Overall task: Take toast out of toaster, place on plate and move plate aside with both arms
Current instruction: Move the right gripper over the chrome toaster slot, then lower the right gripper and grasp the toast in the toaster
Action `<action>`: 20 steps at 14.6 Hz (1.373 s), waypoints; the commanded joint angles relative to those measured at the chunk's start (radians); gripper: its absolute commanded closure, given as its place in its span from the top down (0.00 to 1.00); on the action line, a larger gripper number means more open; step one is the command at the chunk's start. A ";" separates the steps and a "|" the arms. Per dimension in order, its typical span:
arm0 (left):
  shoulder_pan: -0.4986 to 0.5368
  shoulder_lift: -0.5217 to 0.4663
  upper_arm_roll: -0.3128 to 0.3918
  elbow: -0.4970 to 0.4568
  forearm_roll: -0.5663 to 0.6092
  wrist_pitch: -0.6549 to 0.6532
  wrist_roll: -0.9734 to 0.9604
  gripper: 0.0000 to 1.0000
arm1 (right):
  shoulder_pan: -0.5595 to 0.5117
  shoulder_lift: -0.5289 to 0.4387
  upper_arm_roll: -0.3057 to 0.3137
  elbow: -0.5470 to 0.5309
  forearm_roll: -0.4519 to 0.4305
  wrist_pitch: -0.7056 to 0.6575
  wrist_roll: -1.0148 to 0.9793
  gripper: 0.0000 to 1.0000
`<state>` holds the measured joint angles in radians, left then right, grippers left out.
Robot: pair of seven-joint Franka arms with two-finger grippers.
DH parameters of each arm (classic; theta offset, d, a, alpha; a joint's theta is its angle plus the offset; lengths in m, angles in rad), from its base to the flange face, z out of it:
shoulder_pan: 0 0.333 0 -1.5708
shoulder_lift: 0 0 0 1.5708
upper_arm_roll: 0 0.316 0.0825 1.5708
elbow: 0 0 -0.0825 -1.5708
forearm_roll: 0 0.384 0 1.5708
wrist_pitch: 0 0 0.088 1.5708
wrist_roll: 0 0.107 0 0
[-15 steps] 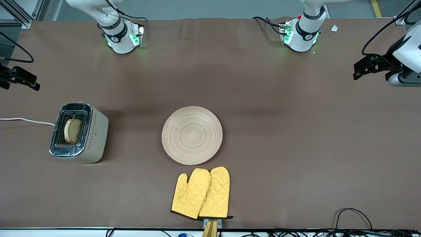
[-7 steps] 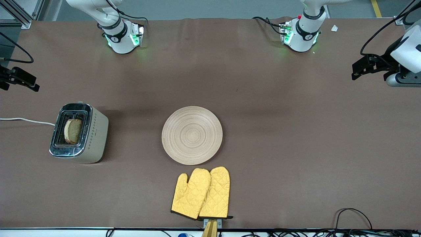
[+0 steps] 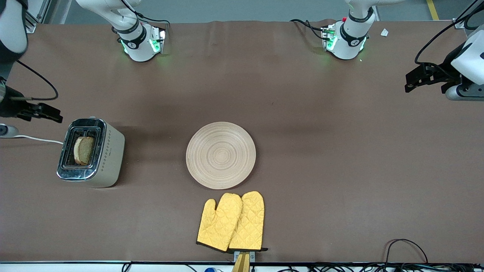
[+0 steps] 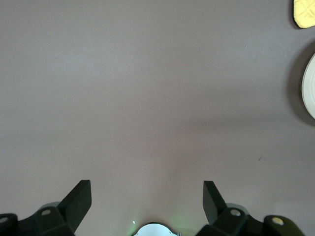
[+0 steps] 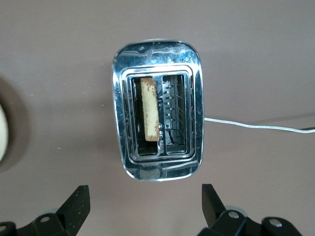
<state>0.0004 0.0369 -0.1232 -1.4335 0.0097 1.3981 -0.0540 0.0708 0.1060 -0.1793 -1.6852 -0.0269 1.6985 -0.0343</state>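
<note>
My right gripper (image 5: 142, 209), fingers spread wide and empty, hovers above the cream-and-chrome toaster (image 5: 158, 109); the thin brown toast slice (image 5: 149, 109) stands in its slot just ahead, long axis pointing away from me. My left gripper (image 4: 146, 204), also wide open, waits over bare table.

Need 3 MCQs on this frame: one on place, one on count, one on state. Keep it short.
1. Where is the toast?
A. in a toaster slot
B. on the plate
C. on the oven mitts

2. How many oven mitts lie on the table?
A. one
B. two
C. three

3. How stands the right claw?
A. shut on the toast
B. open
C. shut on the plate

Key: 1 A, the slice stands in one slot. 2 B, a yellow pair lies nearer the camera than the plate. 3 B, fingers spread wide over the toaster, holding nothing.
</note>
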 commanded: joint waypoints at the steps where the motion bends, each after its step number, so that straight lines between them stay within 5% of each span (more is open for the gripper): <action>1: 0.000 0.021 0.001 0.039 -0.008 -0.013 0.016 1.00 | -0.031 0.007 0.008 -0.088 0.002 0.096 -0.015 1.00; 5: 0.006 0.020 0.002 0.039 -0.002 -0.013 0.010 1.00 | -0.037 0.043 0.008 -0.171 0.004 0.233 -0.018 1.00; 13: 0.006 0.032 0.002 0.053 -0.008 -0.011 0.016 1.00 | -0.025 0.149 0.011 -0.169 0.004 0.316 -0.018 1.00; 14: 0.007 0.032 0.002 0.053 -0.007 -0.011 0.016 1.00 | -0.025 0.152 0.011 -0.169 0.004 0.322 -0.018 0.93; 18: 0.007 0.032 0.001 0.053 -0.008 -0.011 0.017 1.00 | -0.014 0.175 0.012 -0.166 0.005 0.328 -0.018 0.15; 20: 0.007 0.032 0.001 0.053 -0.008 -0.011 0.016 1.00 | -0.013 0.175 0.012 -0.165 0.005 0.322 -0.015 0.00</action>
<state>0.0040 0.0544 -0.1214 -1.4136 0.0097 1.3981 -0.0540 0.0526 0.2786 -0.1664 -1.8482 -0.0259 2.0157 -0.0438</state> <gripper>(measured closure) 0.000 0.423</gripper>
